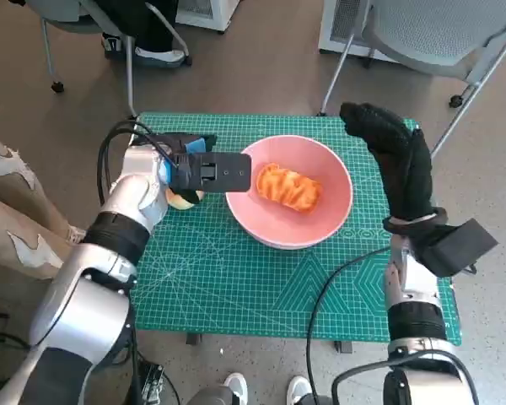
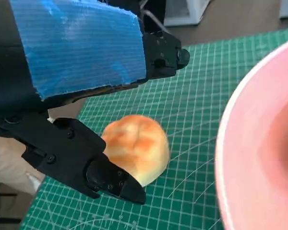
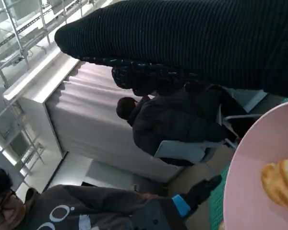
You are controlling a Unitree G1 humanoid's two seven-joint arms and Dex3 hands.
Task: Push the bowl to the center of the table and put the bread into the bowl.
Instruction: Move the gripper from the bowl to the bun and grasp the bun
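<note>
My left hand's black fingers (image 2: 110, 179) are spread apart above and beside a small round bun (image 2: 137, 148) without closing on it: the one reaching past its far side is clear of it, and I cannot tell whether the other actually touches the crust. That left hand (image 1: 204, 171), blue tape on its back, sits at about nine o'clock from the pink bowl (image 1: 337, 181), with the bun just peeking out beneath it on the green cutting mat (image 1: 236, 278), lying close beside the bowl's rim but outside it. The bowl stands roughly in the middle of the mat, and inside it lies a twisted orange-brown piece of bread (image 1: 288, 187), about in the centre of the bowl's floor. My right hand (image 1: 396, 156), in its black knitted glove, hovers at about two o'clock from the bowl, raised clear of the rim, holding nothing, fingers loosely extended and somewhat bent. Beyond the mat, at twelve o'clock, chair legs (image 1: 131, 76) stand on the brown floor (image 1: 261, 67). In the right wrist view a seated person (image 3: 177, 124) in dark clothing shows behind the glove.
</note>
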